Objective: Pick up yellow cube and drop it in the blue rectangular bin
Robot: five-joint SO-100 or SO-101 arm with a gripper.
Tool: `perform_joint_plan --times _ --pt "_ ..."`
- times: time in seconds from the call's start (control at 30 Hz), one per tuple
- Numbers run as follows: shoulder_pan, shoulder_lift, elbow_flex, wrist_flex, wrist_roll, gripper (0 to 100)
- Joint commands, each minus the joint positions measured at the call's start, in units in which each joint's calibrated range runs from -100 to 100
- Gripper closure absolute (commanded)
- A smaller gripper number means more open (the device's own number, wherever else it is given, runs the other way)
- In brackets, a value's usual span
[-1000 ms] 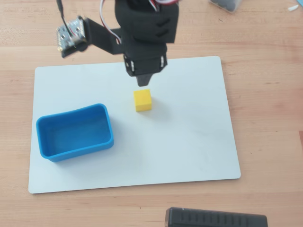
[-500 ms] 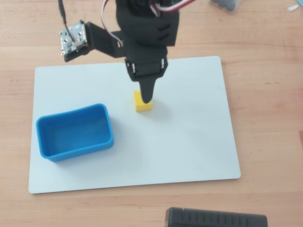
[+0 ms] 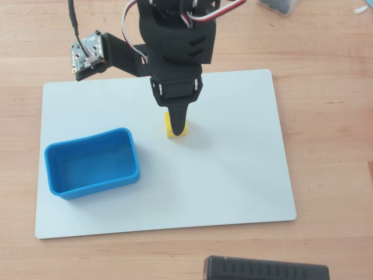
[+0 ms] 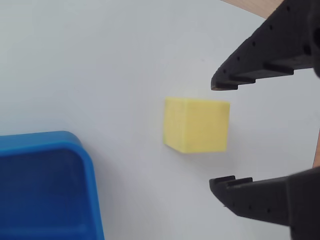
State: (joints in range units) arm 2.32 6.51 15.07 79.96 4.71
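Note:
The yellow cube (image 4: 196,125) rests on the white board. In the overhead view only its edges (image 3: 168,129) show under the black gripper (image 3: 178,123). In the wrist view the gripper (image 4: 218,135) is open. Its two black fingertips (image 4: 227,80) stand above and below the cube's right side, with a gap on each side and no visible contact. The blue rectangular bin (image 3: 127,140) sits on the board to the left of the cube in the overhead view. It is empty. Its corner shows at the lower left of the wrist view (image 4: 80,150).
The white board (image 3: 233,163) lies on a wooden table (image 3: 326,116). A black device (image 3: 265,269) lies at the table's front edge. A small circuit board with a camera (image 3: 87,51) sticks out to the left of the arm. A dark object (image 3: 280,4) sits at the top right.

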Motion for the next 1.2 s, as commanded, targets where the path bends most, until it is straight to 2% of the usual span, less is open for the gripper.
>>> perform_joint_plan --times 0.0,0.4,0.57,0.67,1.17 --pt "1.2 -0.4 2.4 -3.2 0.3 78" --pt "1.7 0.3 9.9 -8.8 0.3 80" --pt "2.2 0.3 9.5 -8.9 0.3 96" --pt "2.9 -0.2 8.9 -8.9 0.3 99" --pt "3.2 -4.5 -15.0 6.7 -0.9 100"
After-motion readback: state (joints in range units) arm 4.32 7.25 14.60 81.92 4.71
